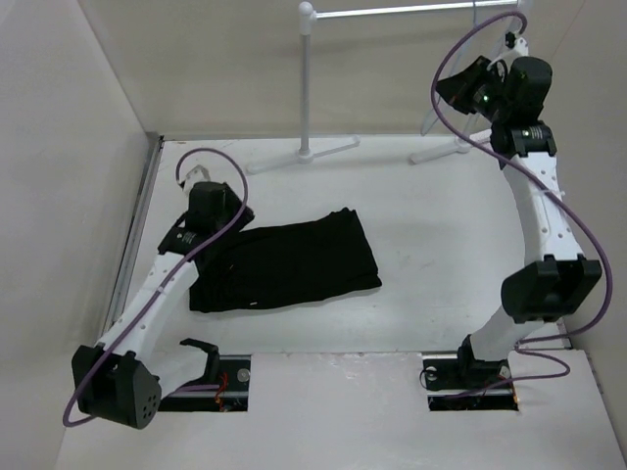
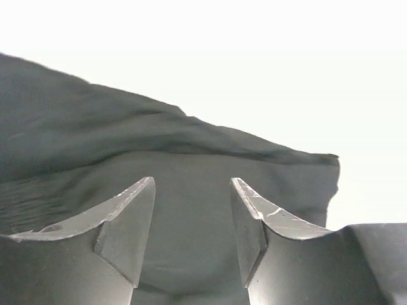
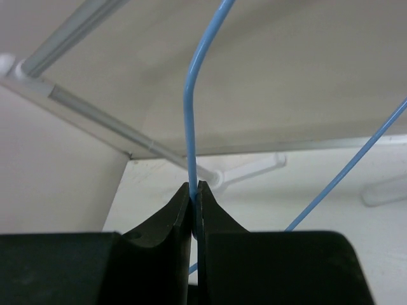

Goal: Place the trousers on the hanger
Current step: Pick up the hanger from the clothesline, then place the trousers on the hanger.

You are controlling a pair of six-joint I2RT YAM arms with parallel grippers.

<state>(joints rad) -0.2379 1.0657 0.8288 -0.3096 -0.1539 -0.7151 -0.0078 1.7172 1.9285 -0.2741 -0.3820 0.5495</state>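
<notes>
The black trousers (image 1: pixel 284 259) lie folded flat on the white table, left of centre. My left gripper (image 1: pixel 217 235) hovers low over their left end; in the left wrist view it (image 2: pixel 193 184) is open and empty, with the dark cloth (image 2: pixel 191 140) between and beyond the fingers. My right gripper (image 1: pixel 449 90) is raised at the back right beside the rack. In the right wrist view it (image 3: pixel 194 187) is shut on a thin light-blue wire hanger (image 3: pixel 187 114), which bends up above the fingertips; a second wire of it runs off to the right. The hanger hardly shows from above.
A white clothes rack (image 1: pixel 307 78) with T-shaped feet stands along the back, its bar (image 1: pixel 411 10) across the top right; one foot shows in the right wrist view (image 3: pixel 248 168). Beige walls close in the left and the back. Purple cables loop off both arms.
</notes>
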